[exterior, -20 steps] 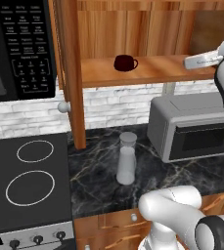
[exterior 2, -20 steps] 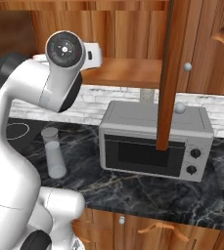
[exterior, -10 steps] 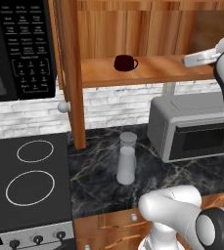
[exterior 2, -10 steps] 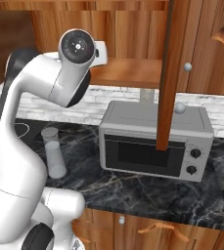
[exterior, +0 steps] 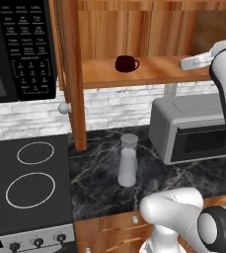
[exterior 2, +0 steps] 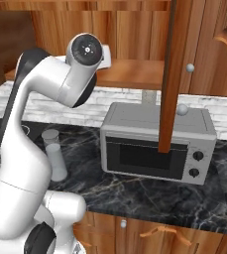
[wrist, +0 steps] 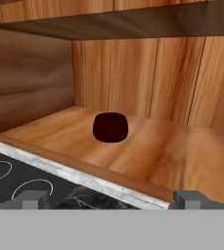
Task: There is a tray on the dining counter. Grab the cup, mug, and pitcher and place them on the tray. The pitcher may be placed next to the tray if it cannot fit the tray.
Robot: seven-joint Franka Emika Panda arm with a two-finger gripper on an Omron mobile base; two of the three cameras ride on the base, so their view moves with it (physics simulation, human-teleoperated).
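Observation:
The dark maroon mug [exterior: 127,63] stands upright on a wooden shelf [exterior: 154,74] above the counter. In the hand view the mug [wrist: 110,127] sits straight ahead in the middle of the shelf, well beyond the fingertips. My gripper [exterior: 183,63] hovers at shelf height to the right of the mug, open and empty, its jaws wide apart [wrist: 111,200]. The clear grey pitcher [exterior: 128,160] stands on the black marble counter below, also seen as the pitcher [exterior 2: 54,154] left of the oven. The tray, the cup and the dining counter are out of view.
A grey toaster oven [exterior: 191,128] sits on the counter under the shelf's right end. An open cabinet door, seen edge-on, bounds the shelf on the left, with a black microwave [exterior: 18,49] beyond it and a stovetop [exterior: 28,183] below. An open cabinet door [exterior 2: 172,74] hangs in front of the oven.
The hand has crept a little forward towards the shelf, and the arm's elbow has shifted with it. The mug and the pitcher have not moved.

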